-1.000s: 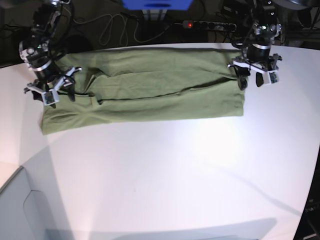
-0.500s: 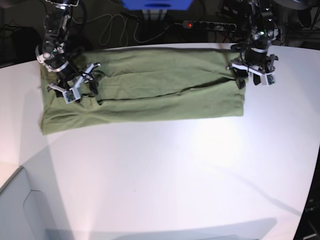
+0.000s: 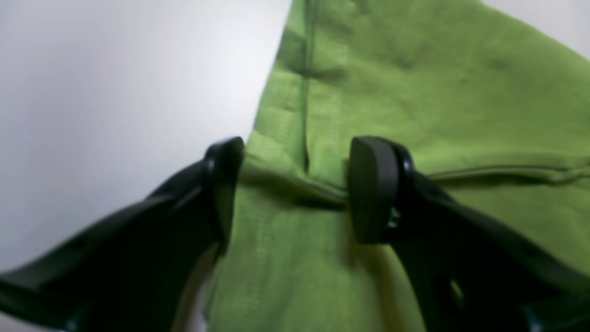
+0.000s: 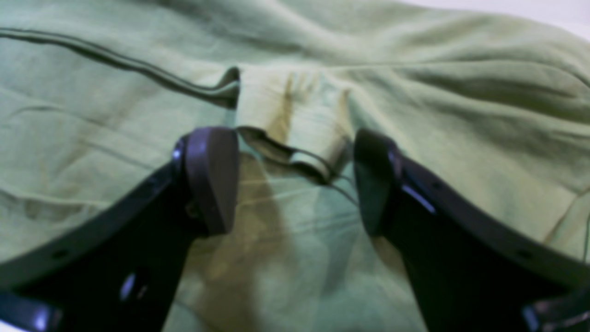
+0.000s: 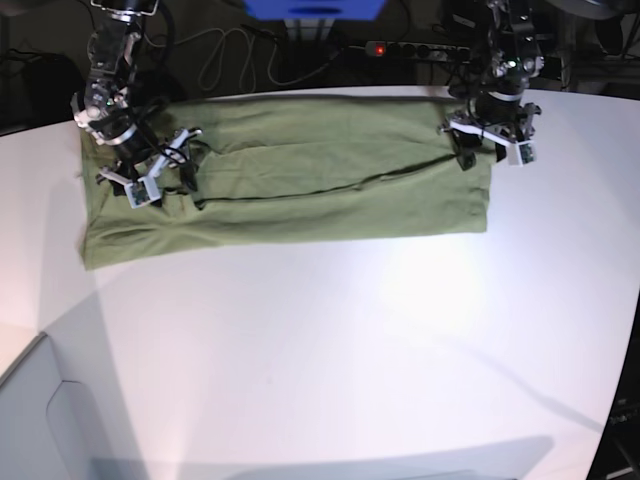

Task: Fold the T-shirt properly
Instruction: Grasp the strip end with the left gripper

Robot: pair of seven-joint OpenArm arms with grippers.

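The olive-green T-shirt (image 5: 300, 180) lies on the white table (image 5: 350, 350), folded into a long flat strip. My left gripper (image 5: 480, 152) is open at the strip's right end. In the left wrist view its fingers (image 3: 373, 189) straddle a raised fold of the shirt (image 3: 415, 92) beside the stitched hem. My right gripper (image 5: 172, 172) is open over the strip's left part. In the right wrist view its fingers (image 4: 212, 180) straddle a small bunched flap (image 4: 295, 124) of the shirt (image 4: 438, 115). No white tag shows.
A power strip (image 5: 420, 48) with a red light and cables lies beyond the table's far edge, next to a blue object (image 5: 315, 8). The table's rounded edge runs along the lower left (image 5: 40, 335). Bare table (image 3: 115, 92) borders the shirt's right end.
My right gripper moved from the shirt's left edge inward onto the cloth. My left gripper moved down and left from beside the right end onto the shirt's edge. The shirt has not shifted.
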